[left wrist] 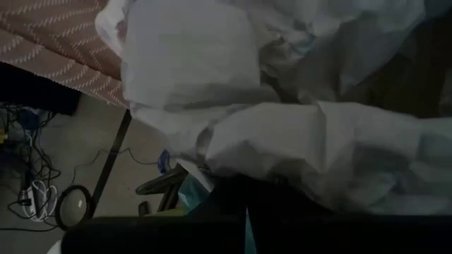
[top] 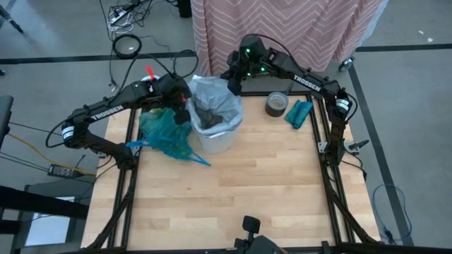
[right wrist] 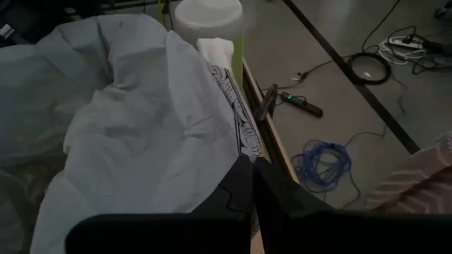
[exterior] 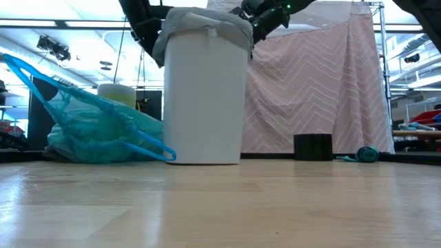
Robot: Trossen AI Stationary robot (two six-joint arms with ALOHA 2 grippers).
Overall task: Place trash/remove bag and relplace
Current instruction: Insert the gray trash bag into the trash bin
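Observation:
A small white bin (top: 215,141) (exterior: 204,96) stands at the table's far middle, lined with a pale grey plastic bag (top: 212,99) (exterior: 207,24) whose top is folded over the rim. The teal-green bag (top: 164,130) (exterior: 96,131) lies bulging on the table left of the bin, its blue drawstrings (top: 194,159) trailing. No loose trash shows. My left gripper (top: 182,97) (left wrist: 247,212) is at the bin's left rim. My right gripper (top: 235,81) (right wrist: 253,190) is at its far right rim. Both are shut on the grey bag. My left gripper has the grey bag's top edge (left wrist: 233,152) at the bin's left rim, coming slanting down from the left. The plastic drapes over the fingers and hides the pinch. My right gripper pinches the grey bag's rim (right wrist: 229,159) at the bin's far right side, from above and behind. The plastic spreads away from the fingers over the bin's edge.
A dark tape roll (top: 277,104) (exterior: 313,147) and a folded teal bundle (top: 299,113) (exterior: 365,153) lie right of the bin near the far edge. A pink chevron cloth (top: 282,28) hangs behind the table. The near half of the wooden table (top: 233,204) holds nothing.

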